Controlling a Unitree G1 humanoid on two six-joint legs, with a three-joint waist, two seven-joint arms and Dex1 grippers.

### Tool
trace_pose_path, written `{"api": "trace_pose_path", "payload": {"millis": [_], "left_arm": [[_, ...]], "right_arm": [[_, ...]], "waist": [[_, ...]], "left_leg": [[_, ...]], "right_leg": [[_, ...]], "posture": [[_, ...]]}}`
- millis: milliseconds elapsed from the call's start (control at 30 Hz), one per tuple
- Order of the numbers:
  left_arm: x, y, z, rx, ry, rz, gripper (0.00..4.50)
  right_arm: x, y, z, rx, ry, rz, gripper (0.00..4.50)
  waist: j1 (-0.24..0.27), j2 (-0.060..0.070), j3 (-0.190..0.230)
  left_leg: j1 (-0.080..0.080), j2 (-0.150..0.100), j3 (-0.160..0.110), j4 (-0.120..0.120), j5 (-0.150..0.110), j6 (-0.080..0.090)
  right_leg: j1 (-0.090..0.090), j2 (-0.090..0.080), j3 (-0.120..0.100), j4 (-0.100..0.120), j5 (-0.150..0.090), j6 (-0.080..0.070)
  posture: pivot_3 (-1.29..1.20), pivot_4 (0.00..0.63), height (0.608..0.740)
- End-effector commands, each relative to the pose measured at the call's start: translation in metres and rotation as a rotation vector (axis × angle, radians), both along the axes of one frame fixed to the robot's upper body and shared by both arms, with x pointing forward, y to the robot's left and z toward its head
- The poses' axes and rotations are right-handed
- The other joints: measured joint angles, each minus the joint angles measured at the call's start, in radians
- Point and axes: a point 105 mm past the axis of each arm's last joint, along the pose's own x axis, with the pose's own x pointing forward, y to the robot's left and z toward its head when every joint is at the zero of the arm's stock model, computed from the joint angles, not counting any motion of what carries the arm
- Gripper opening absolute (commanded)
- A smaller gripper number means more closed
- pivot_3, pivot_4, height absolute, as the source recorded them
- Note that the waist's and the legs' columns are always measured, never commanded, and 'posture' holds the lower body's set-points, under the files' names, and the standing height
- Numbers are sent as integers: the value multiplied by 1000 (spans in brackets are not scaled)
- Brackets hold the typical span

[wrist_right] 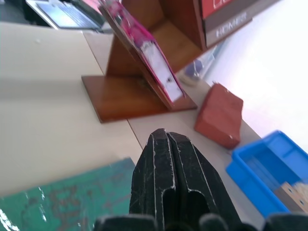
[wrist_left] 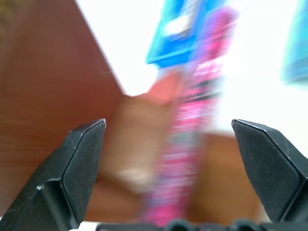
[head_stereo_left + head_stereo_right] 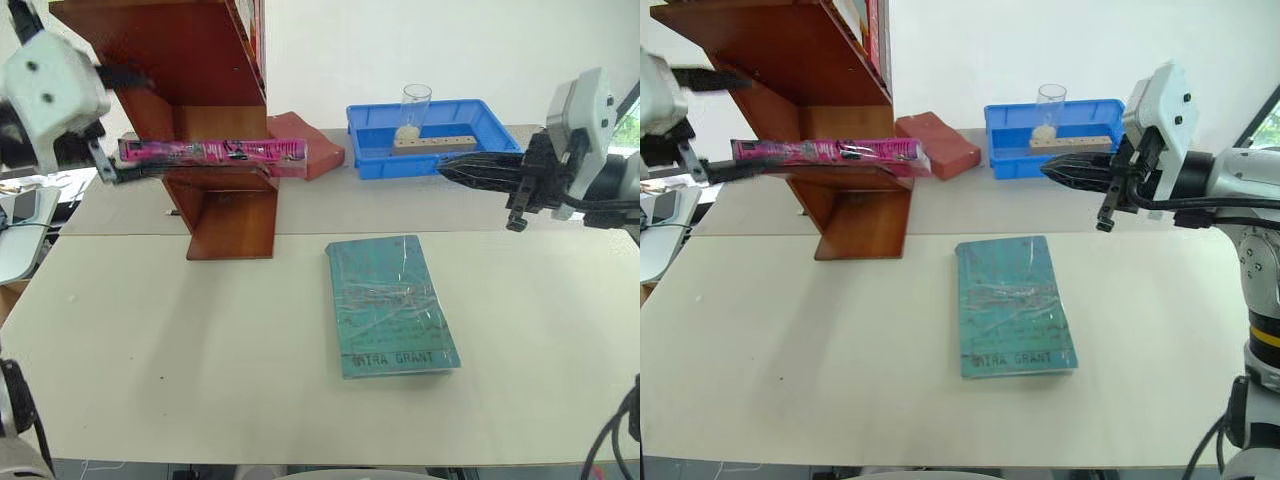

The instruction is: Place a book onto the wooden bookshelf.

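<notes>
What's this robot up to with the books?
It is shelving books. The pink book lies flat on the lower board of the wooden bookshelf, its ends sticking out. The left tool is open at the book's end. The right tool hangs shut by the blue tray. A teal book lies on the table.

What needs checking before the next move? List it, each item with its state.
1. Pink book lies flat on the wooden bookshelf, on a low shelf: ok.
2. Book fully supported: not ok, both ends overhang the shelf.
3. Left gripper open, nothing clamped between its fingers: ok.
4. Left gripper clear of the book's end: cannot tell; it sits very close in the head views.
5. Right gripper shut, holding nothing, above the table near the blue tray: ok.
6. Teal-green book flat on the table, away from both grippers: ok.
</notes>
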Motion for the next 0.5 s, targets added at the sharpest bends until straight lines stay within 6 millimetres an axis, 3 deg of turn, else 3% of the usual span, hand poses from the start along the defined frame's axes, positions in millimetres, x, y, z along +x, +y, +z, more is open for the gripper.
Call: {"api": "trace_pose_path", "payload": {"millis": [33, 100, 200, 300, 367, 500], "left_arm": [[-18, -17, -28, -96, 137, -54, 4486], [-21, -20, -57, -105, 210, -31, 4486], [-28, -20, -78, -97, 265, -13, 4486], [-39, -8, -132, -29, 378, 33, 4486], [-40, -4, -143, -59, 396, 64, 4486], [-37, -4, -144, -101, 386, 80, 4486]], "right_arm": [[-6, -10, -4, -95, -19, 24, 0], [-10, -12, -12, -115, 17, 33, 0], [-12, -15, -17, -125, 36, 33, 0], [-16, -28, -47, -225, 88, 20, 0], [-16, -32, -55, -230, 99, 13, 0], [-16, -35, -62, -234, 103, 6, 0]], "waist": [[2, -2, 1], [0, -2, 1], [-1, -3, 1], [-1, -4, 0], [1, -4, 1], [10, -7, 3]], "left_leg": [[1, 0, 0, 0, 0, 0], [1, 1, 1, 0, 0, 0], [1, 1, 1, 0, 0, 0], [2, 2, 1, -1, 0, 0], [5, 2, 4, -1, -2, 1], [3, 2, 4, 0, -1, 1]], "right_leg": [[1, 0, 0, 0, 0, 0], [1, 0, 0, 0, 0, 0], [2, 1, 1, 0, 0, -1], [2, 2, 1, -2, 1, -2], [4, 0, 1, -4, 3, -8], [1, 0, 1, -3, 4, -8]], "posture": [[0, 150, 649], [0, 150, 649], [0, 150, 649], [0, 150, 649], [0, 150, 649], [0, 150, 649]]}}
